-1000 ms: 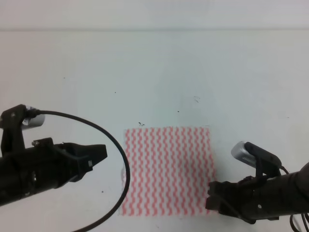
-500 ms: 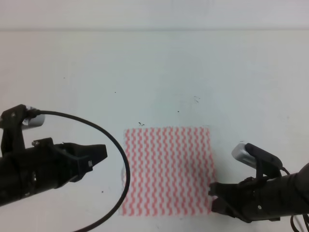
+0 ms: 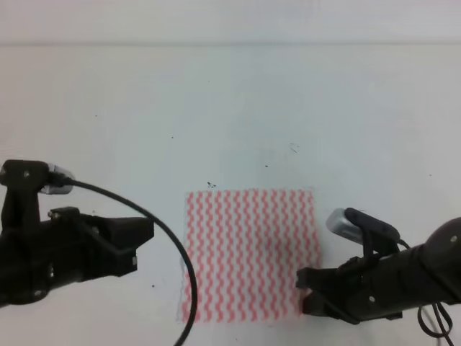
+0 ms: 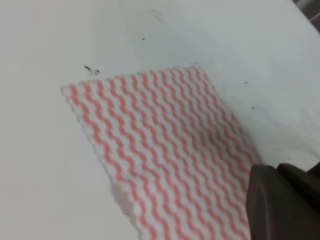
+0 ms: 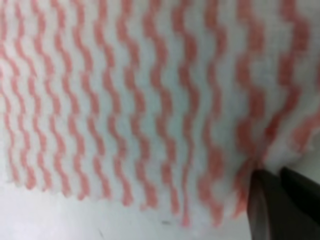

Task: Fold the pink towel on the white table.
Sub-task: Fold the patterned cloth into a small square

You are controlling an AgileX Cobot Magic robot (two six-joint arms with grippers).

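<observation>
Partly hidden, the right gripper sits low at the pink towel's near right corner in the high view; its dark fingers overlap the cloth's edge there, and the arm behind them runs off the right and bottom borders; whether the jaws have closed on the cloth I cannot tell from above. Closer in, the right wrist view is blurred; it shows the pink towel filling most of the picture, a dark fingertip at the lower right touching the puckered corner of the cloth, and a thin gap beside it to a second dark piece; the jaws look narrow, yet a grip on the cloth cannot be confirmed. Over on the left, the left gripper hangs beside the towel, apart from its left edge; its tip reads as one dark block in the high view, so I cannot tell how its jaws stand; its arm is cut off by the left border, and a black cable loops from it down past the towel's left edge. From the left wrist view the pink towel lies flat and unfolded, its near end cut off by the bottom border and by a dark blurred shape at the lower right. Beyond the towel the white table stretches bare towards the far edge, with only small dark specks by the cloth's far left corner.
</observation>
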